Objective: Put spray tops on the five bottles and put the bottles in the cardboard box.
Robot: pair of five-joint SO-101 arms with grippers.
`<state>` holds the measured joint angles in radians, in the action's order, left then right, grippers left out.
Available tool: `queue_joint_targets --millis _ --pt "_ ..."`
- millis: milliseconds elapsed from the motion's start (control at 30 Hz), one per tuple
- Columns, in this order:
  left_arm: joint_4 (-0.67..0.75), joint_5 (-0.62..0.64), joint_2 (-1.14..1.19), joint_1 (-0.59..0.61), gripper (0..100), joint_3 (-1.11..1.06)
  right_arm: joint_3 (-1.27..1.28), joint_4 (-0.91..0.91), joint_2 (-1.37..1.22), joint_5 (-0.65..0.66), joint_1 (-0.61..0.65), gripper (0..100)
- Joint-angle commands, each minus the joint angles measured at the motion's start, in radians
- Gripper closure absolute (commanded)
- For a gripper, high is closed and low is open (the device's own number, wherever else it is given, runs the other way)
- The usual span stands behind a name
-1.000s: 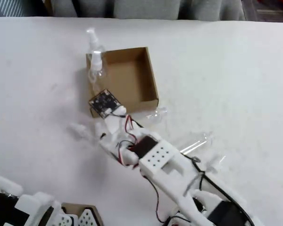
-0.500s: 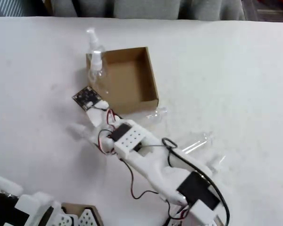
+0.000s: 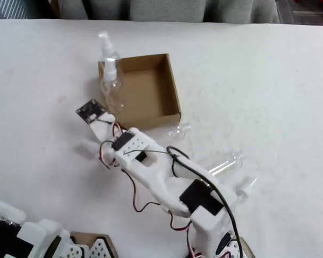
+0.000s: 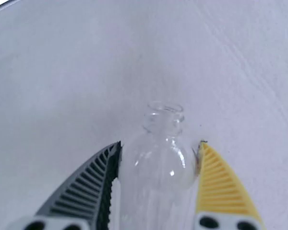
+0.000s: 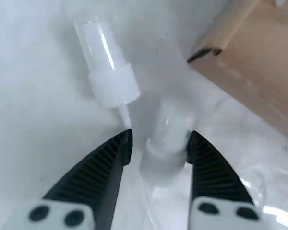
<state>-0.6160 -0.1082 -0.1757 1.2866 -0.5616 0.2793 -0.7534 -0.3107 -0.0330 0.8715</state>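
Left tool (image 4: 158, 146) clamps clear uncapped plastic bottle (image 4: 164, 120); right tool (image 5: 159, 136) narrowly straddles white plastic spray top (image 5: 163, 154); off-centre closing could flick it away.

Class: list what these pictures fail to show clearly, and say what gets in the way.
- Left wrist view: the bottle in the left gripper has its base cut off by the picture's edge.
- High view: the right arm covers the right gripper and the spray top between its fingers.
- High view: two capped bottles stand at the box wall. Whether they are inside or outside, I cannot tell; the glass is too clear.
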Motion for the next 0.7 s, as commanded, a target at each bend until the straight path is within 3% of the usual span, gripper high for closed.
queue_joint_targets --millis 0,167,400,667 --pt "0.029 0.008 -0.064 -0.007 98 0.006 -0.069 -0.033 -0.016 -0.003 -0.016 84.5" --pt "0.023 0.009 -0.064 -0.019 98 0.011 -0.084 -0.058 -0.018 0.005 -0.022 98.8" --pt "0.003 0.012 -0.065 -0.081 98 0.012 -0.083 -0.165 0.101 0.051 -0.082 98.2" --pt "-0.264 0.015 -0.214 -0.329 98 0.068 -0.075 -0.352 0.337 0.052 -0.191 98.2"
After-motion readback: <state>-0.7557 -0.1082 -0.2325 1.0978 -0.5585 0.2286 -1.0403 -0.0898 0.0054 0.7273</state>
